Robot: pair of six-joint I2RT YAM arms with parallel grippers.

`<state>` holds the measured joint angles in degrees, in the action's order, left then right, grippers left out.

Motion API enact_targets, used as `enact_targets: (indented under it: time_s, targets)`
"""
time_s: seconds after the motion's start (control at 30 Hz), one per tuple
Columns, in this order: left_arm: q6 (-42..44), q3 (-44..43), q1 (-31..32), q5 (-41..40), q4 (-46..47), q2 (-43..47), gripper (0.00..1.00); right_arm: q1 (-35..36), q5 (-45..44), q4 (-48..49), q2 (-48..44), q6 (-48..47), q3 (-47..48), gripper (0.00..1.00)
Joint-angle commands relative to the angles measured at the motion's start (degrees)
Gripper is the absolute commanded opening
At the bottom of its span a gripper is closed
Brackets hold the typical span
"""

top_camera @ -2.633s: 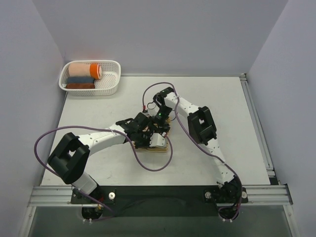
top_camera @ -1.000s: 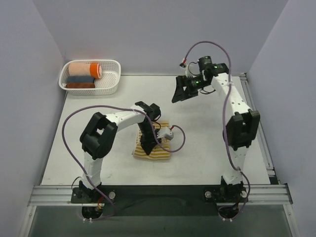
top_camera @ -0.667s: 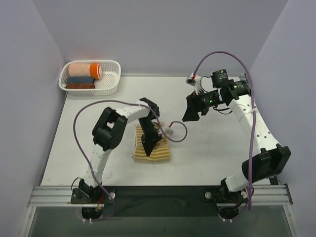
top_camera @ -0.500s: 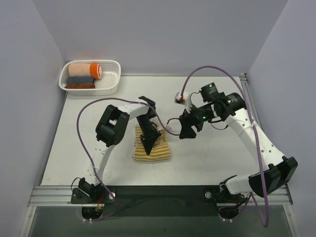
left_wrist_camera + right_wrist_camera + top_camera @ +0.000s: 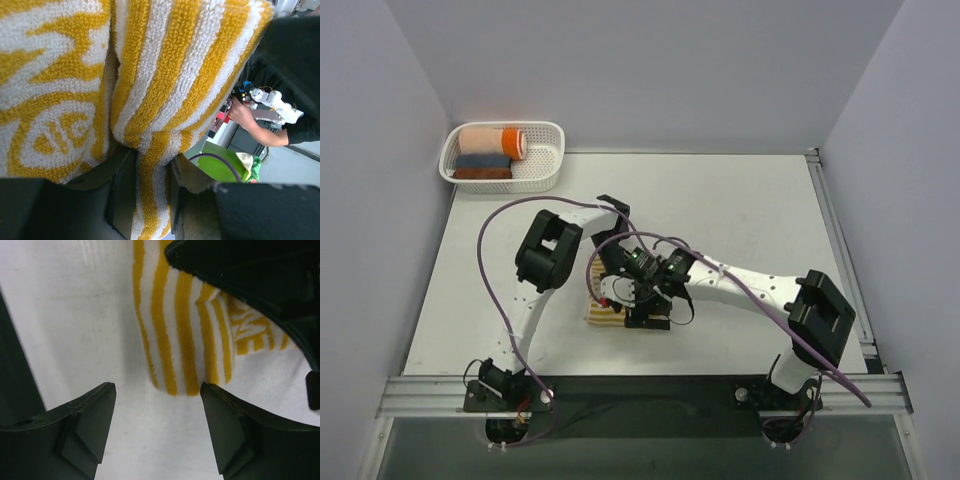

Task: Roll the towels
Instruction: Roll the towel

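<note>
The yellow-and-white striped towel lies folded on the white table, mostly hidden under both grippers. In the left wrist view the towel fills the left and middle of the frame, and my left gripper is shut on a fold of it. The left gripper sits on top of the towel in the top view. My right gripper is low at the towel's right side. It is open and empty, with the towel's rounded striped end just beyond its fingertips and bare table between them.
A white basket stands at the far left corner. It holds a peach-and-orange roll, a grey-blue roll and a reddish-brown roll. Purple cables loop off both arms near the towel. Walls enclose the table.
My right arm has swung away from the towel and back down to the towel's right side, its gripper open. My left gripper has stayed on the towel.
</note>
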<state>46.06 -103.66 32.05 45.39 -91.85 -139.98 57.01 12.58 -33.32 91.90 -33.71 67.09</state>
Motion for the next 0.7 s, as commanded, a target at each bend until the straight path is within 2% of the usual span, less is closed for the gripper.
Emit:
enact_targets:
  time_s: [0.0, 0.17, 0.4, 0.5, 0.57, 0.6, 0.63, 0.67]
  targets:
    - [5.35, 1.53, -0.24, -15.42, 12.13, -5.12, 0.3, 2.04, -10.81, 10.81, 0.56, -3.63, -0.64, 0.71]
    - [5.53, 2.05, -0.32, -15.15, 12.22, -4.95, 0.31, 3.63, -11.0, 15.21, 3.02, -5.83, -1.52, 0.72]
    - [5.53, 1.97, -1.03, -14.8, 12.31, -4.69, 0.33, 3.46, -4.24, 15.22, 5.66, -5.49, -4.76, 0.67]
    - [5.7, 2.32, -2.34, -13.93, 12.31, -4.42, 0.34, 2.66, 1.3, 14.95, 7.06, -4.7, -5.91, 0.66]
    - [5.62, 2.41, -3.13, -12.96, 12.23, -4.07, 0.34, 2.31, 2.97, 14.78, 8.38, -4.69, -6.27, 0.57]
    - [5.53, 2.41, -3.75, -12.69, 12.05, -3.81, 0.35, 2.05, 3.41, 14.6, 10.39, -4.61, -6.01, 0.49]
    - [5.53, 2.84, -4.01, -12.43, 12.05, -3.11, 0.36, 1.7, 4.72, 13.64, 11.45, -4.0, -4.79, 0.3]
    - [5.53, 3.28, -4.36, -11.99, 12.05, -2.58, 0.38, 0.65, 5.87, 13.02, 12.33, -3.73, -4.08, 0.22]
